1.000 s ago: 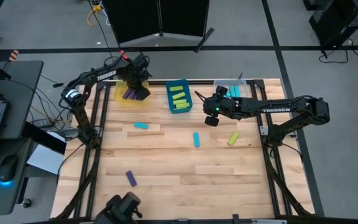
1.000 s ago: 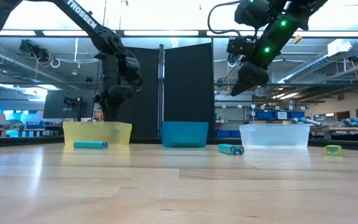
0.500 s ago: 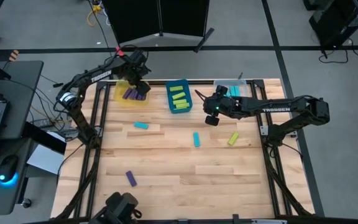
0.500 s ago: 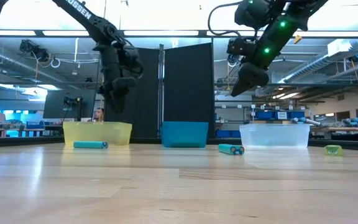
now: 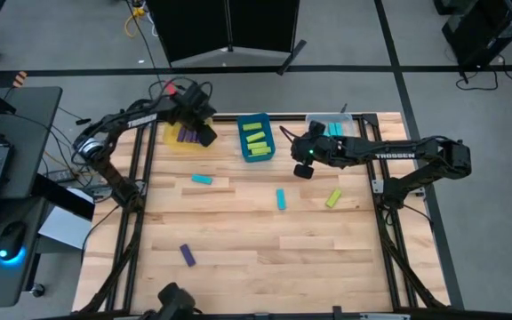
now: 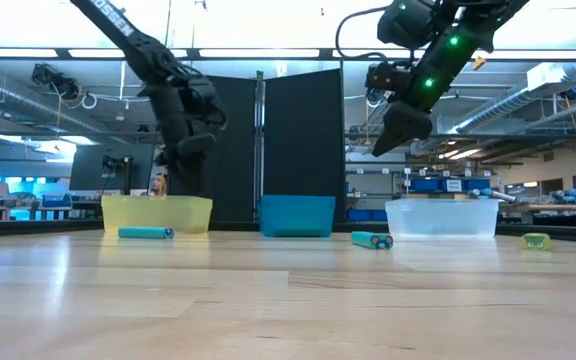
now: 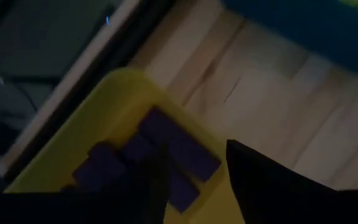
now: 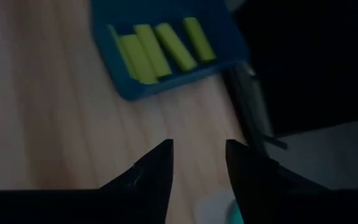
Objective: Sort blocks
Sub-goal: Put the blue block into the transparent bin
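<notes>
Looking straight down from the high view, the wooden surface (image 5: 256,240) carried three bins along its far edge: a yellow bin (image 5: 172,138) at the left holding purple blocks (image 5: 187,136), a blue bin (image 5: 255,138) in the middle holding lime blocks (image 5: 255,135), and a clear bin (image 5: 336,129) at the right. The left hand (image 5: 204,135) hung at the yellow bin's right side. The right hand (image 5: 302,171) hovered between the blue and clear bins, just nearer than both. Loose on the surface lay small rectangular bars: a cyan block (image 5: 203,179) left of centre, another cyan block (image 5: 281,198) near the middle, a lime block (image 5: 333,197) to its right, and a purple block (image 5: 188,255) well apart, near and left.

In the low view, the yellow bin (image 6: 156,214), blue bin (image 6: 297,215) and clear bin (image 6: 442,217) stood in a far row, with both arms raised above them. One cyan block (image 6: 145,233) lay before the yellow bin, the other cyan block (image 6: 372,240) left of the clear bin, and the lime block (image 6: 536,241) at far right.

The left wrist view showed the left hand (image 7: 196,180) released, fingers spread above the purple blocks (image 7: 178,151) in the yellow bin (image 7: 92,118).

The right wrist view showed the right hand (image 8: 199,163) released and empty, with four lime blocks (image 8: 160,47) side by side in the blue bin (image 8: 160,81) beyond it.
</notes>
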{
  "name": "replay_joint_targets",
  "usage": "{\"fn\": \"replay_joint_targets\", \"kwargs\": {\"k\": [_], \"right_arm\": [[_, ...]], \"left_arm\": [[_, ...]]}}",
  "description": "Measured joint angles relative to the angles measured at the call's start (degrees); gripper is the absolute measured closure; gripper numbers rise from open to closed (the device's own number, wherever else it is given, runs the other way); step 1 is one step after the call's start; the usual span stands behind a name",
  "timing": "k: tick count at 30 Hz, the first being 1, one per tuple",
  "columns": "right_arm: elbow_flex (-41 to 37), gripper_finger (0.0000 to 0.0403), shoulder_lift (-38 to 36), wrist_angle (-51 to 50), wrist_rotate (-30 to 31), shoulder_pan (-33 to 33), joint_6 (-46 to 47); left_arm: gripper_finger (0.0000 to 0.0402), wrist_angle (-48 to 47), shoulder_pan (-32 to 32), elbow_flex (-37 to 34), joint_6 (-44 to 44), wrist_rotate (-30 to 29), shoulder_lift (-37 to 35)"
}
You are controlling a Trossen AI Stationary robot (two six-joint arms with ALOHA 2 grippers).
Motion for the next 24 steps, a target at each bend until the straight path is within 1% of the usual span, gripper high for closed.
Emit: {"fn": "replay_joint_targets", "kwargs": {"k": [3, 6, 11, 13, 14, 17, 21, 24], "right_arm": [[0.0, 0.0263, 0.0, 0.0, -4.6, -0.2, 0.1], [0.0, 0.0291, 0.0, 0.8, -8.7, -0.4, 0.2], [0.0, 0.0356, 0.0, 2.8, -13.8, -1.2, 0.2], [0.0, 0.0386, 0.0, 3.9, -16.2, -1.5, 0.9], [0.0, 0.0392, 0.0, 4.2, -17.1, -1.6, 1.4], [0.0, 0.0386, 0.0, 4.9, -17.8, -1.6, 3.2], [0.0, 0.0377, 0.0, 5.0, -17.9, -1.2, 6.3], [-1.8, 0.0387, 0.0, 10.3, -18.3, -0.7, 8.5]], "left_arm": [[0.0261, 6.2, -0.8, -4.6, -0.2, 0.1, -4.0], [0.0281, 9.0, -1.5, -7.9, -0.3, 0.2, -7.8], [0.0308, 11.8, -3.9, -10.6, -0.4, 1.6, -13.2], [0.0317, 14.0, -5.4, -11.4, -0.4, 3.2, -15.0], [0.0321, 15.3, -6.0, -11.9, -0.4, 4.2, -15.9], [0.033, 20.1, -8.5, -13.6, -0.4, 6.6, -17.9], [0.0336, 24.2, -11.7, -15.6, -0.2, 8.5, -18.8], [0.0337, 27.3, -14.2, -17.5, 0.1, 10.7, -18.8]]}}
